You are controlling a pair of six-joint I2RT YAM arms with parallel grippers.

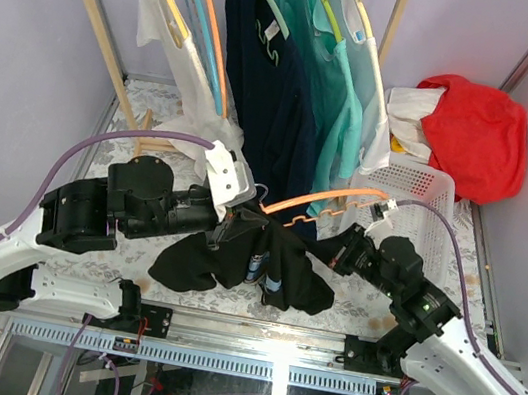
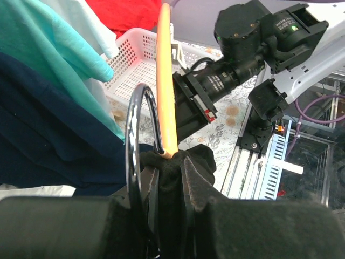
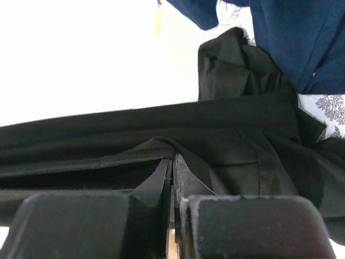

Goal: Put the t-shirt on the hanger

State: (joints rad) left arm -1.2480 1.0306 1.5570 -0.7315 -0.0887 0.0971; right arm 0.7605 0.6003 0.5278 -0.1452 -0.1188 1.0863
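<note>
The black t-shirt (image 1: pixel 268 264) hangs bunched above the table's near middle. The orange hanger (image 1: pixel 329 200) slants up to the right out of it, its right end bare. My left gripper (image 1: pixel 232 221) is shut at the hanger's neck with t-shirt fabric over it. In the left wrist view the orange arm (image 2: pixel 165 81) runs into black cloth (image 2: pixel 173 178) between my fingers, and the silver hook (image 2: pixel 132 135) curves beside them. My right gripper (image 1: pixel 333 255) is shut on a fold of the t-shirt's right side; in the right wrist view (image 3: pixel 172 161) black fabric (image 3: pixel 232 140) fills the lower part of the frame.
A wooden rack (image 1: pixel 90 26) at the back carries a navy shirt (image 1: pixel 272 87), teal shirts (image 1: pixel 341 89), white garments and yellow and blue hangers. A white basket (image 1: pixel 418 188) and a red cloth (image 1: pixel 474 126) sit at the back right. The navy shirt (image 3: pixel 302 38) hangs close behind.
</note>
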